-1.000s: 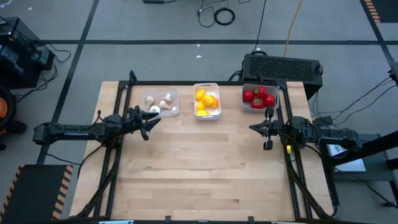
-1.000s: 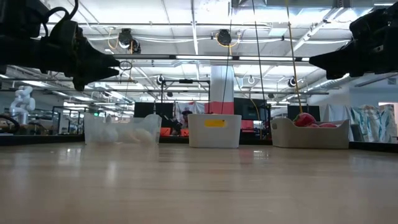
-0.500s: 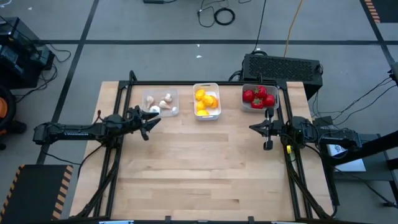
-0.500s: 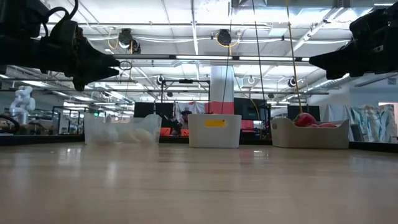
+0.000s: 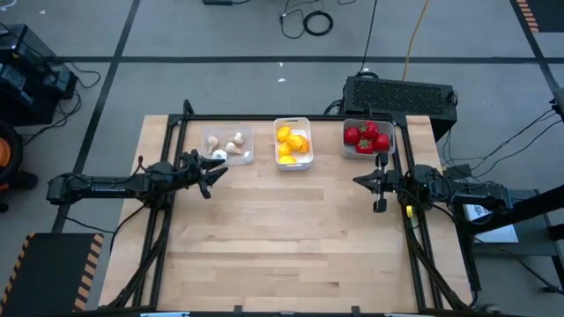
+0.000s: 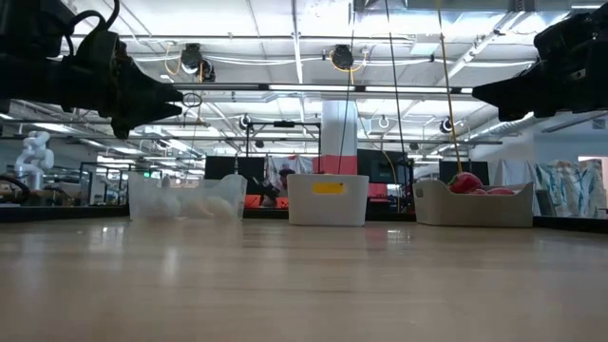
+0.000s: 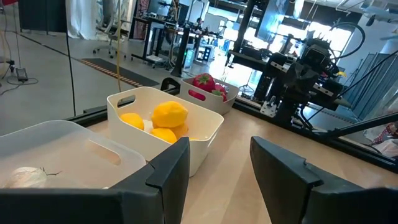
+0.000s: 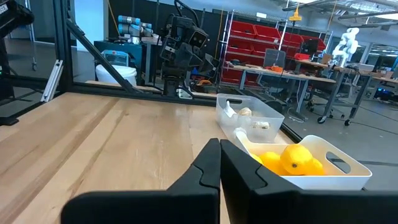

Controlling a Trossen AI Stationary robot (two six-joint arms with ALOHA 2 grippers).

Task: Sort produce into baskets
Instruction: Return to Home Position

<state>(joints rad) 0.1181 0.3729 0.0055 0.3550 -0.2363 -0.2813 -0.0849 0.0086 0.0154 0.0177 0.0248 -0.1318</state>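
Note:
Three trays stand in a row at the table's far edge. The clear tray (image 5: pixel 227 144) holds whitish garlic bulbs (image 5: pixel 234 147). The white tray (image 5: pixel 293 143) holds yellow lemons (image 5: pixel 292 142). The pale grey-white tray (image 5: pixel 367 138) holds red strawberries (image 5: pixel 366 137). My left gripper (image 5: pixel 217 170) hovers open and empty above the table just near of the clear tray. My right gripper (image 5: pixel 359 180) hovers shut and empty near of the strawberry tray. The trays also show in the left wrist view (image 7: pixel 163 127) and the right wrist view (image 8: pixel 298 162).
A black box (image 5: pixel 401 95) sits behind the table's far right corner. A black frame rail (image 5: pixel 291 117) runs along the far edge behind the trays. The bare wooden tabletop (image 5: pixel 291 238) spreads out near of the trays.

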